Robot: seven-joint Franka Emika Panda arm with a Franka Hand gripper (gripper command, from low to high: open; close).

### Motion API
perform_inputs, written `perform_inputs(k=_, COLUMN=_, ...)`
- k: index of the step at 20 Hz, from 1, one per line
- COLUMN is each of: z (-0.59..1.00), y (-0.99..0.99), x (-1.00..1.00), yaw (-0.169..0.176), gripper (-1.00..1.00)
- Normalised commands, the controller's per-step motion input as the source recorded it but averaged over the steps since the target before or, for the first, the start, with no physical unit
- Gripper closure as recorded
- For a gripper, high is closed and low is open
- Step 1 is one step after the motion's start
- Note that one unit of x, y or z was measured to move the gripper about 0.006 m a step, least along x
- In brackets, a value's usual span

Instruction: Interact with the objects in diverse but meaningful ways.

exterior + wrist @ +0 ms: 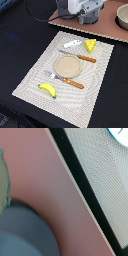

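Observation:
On the woven placemat (95, 95) lie a yellow banana (47, 89) near the front corner, a yellow cheese wedge (90, 45) at the back, and a white-and-blue tool (73, 43) beside the wedge. A greyish pot (122, 17) stands on the pink board (107, 27) at the exterior view's right edge. My gripper (86, 18) hangs over that board behind the mat, close to a rounded grey container; its fingers are blurred. The wrist view shows the pink board (45, 183), the mat's edge (105, 183) and a sliver of the white-and-blue tool (120, 132), and part of a finger.
A round tan plate (67, 66) sits mid-mat between an orange-handled knife (80, 56) and an orange-handled fork (65, 79). The table around the mat is black (20, 55). A blurred grey-blue rounded shape (25, 235) fills one corner of the wrist view.

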Motion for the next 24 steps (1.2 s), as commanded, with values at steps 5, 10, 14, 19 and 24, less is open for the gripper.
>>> perform_inputs(k=5, z=-0.04, y=-0.04, x=0.47, yaw=-0.117, gripper=-1.00)
perform_inputs(k=10, z=-0.04, y=-0.09, x=0.28, yaw=-0.061, gripper=-1.00)
perform_inputs(k=14, z=-0.06, y=-0.18, x=0.22, yaw=-0.032, gripper=-1.00)
perform_inputs(k=19, z=-0.03, y=-0.23, x=0.33, yaw=-0.022, gripper=-1.00)
perform_inputs(k=24, z=-0.04, y=-0.17, x=0.44, yaw=-0.046, gripper=-1.00)
